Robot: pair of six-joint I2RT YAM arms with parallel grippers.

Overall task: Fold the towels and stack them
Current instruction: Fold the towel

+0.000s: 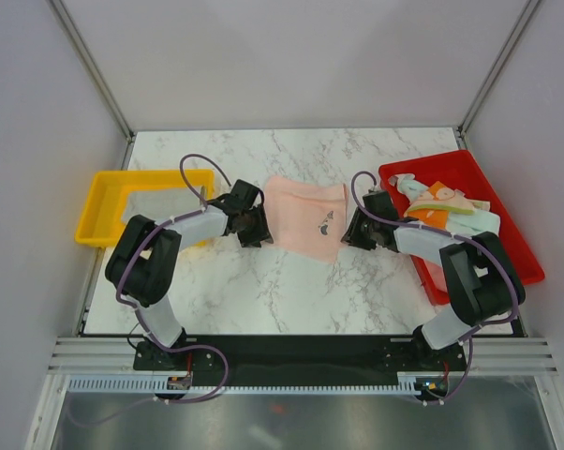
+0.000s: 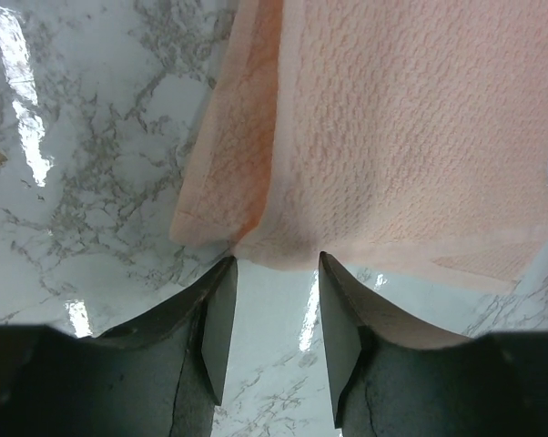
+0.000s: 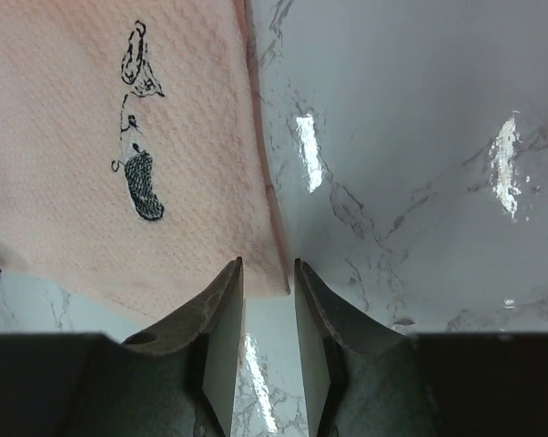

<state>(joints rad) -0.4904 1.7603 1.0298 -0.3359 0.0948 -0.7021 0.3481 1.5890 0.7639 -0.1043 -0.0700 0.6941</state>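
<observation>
A pink towel lies flat in the middle of the white surface. It has a little dark picture on it. The other towels sit in a messy pile in the red tray on the right. A yellow tray is on the left.

The left claw is down low at the near left corner of the pink towel. It is not pinching anything, and its two fingers stand apart with bare surface between them. The right claw is at the near right corner. It is let go too, with a small gap between its fingers, and the towel edge is just at the tips.

The towel looks soft, light and floppy. It will bend and sag when it is lifted, so I think one claw alone would let it droop. The best places to grab are the two near corners, right at the edge, one claw on each. The surface looks shiny and smooth, so the thin edge may slide away if the fingers push it
</observation>
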